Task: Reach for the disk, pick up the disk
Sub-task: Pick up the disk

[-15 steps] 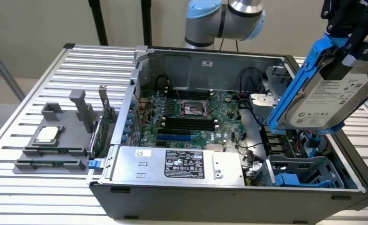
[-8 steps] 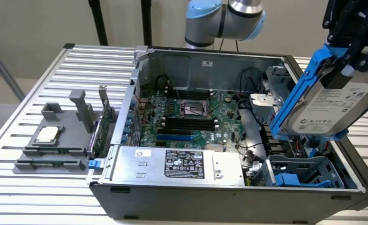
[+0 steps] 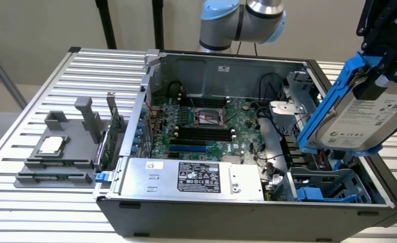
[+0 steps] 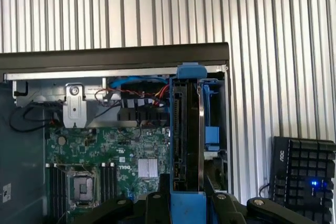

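Observation:
The disk (image 3: 368,120), a silver-grey hard drive with a white label in a blue carrier frame (image 3: 332,97), hangs tilted above the drive bay at the exterior view's right side of the open computer case (image 3: 184,215). My black gripper (image 3: 379,76) comes down from the top right and is shut on the disk's upper end. In the wrist view the disk (image 4: 186,129) is seen edge-on, running straight out from my gripper (image 4: 186,205), with the fingers (image 4: 153,203) pressed on either side of its blue frame.
Below the disk are the blue drive cage (image 3: 326,185) and cables. The case holds a green motherboard (image 3: 202,126) and a silver box with a black label (image 3: 194,177). A grey fixture with a small square chip (image 3: 52,146) sits at the exterior view's left on the slatted table (image 3: 23,217). A keyboard (image 4: 304,174) lies beside the case.

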Controlling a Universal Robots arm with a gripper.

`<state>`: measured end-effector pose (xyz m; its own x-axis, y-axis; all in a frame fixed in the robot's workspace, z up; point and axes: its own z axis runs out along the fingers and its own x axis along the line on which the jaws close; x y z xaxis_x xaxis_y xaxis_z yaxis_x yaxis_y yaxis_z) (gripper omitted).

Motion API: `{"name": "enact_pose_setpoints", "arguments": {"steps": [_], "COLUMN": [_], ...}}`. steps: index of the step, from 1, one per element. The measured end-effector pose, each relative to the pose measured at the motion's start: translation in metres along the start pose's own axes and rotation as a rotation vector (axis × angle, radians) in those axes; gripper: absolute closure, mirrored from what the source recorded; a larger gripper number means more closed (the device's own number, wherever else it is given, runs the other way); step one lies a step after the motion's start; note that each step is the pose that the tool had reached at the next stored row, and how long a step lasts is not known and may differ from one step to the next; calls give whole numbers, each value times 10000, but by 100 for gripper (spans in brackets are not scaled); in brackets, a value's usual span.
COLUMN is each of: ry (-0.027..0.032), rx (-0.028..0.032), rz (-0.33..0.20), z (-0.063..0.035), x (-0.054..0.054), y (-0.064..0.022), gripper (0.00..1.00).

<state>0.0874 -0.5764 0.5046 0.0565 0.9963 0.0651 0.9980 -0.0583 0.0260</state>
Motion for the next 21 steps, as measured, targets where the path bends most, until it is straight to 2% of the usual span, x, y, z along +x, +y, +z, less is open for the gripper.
{"name": "enact_pose_setpoints", "arguments": {"steps": [2,7,8,10,12,13,14,16,21], "ry": [-45,-170,-180,-188,-201,-204,-198,-176,-175], "rx": [7,2,25,188,399,476,505,511,516], "rz": [4,18,18,28,39,44,45,46,46], "z": [3,5,7,15,20,21,20,20,20], "x": [2,-23,-32,-51,-70,-78,-86,-93,-93], "y": [53,111,141,201,249,264,271,273,274], "gripper": [67,67,67,67,67,67,67,67,67]}}
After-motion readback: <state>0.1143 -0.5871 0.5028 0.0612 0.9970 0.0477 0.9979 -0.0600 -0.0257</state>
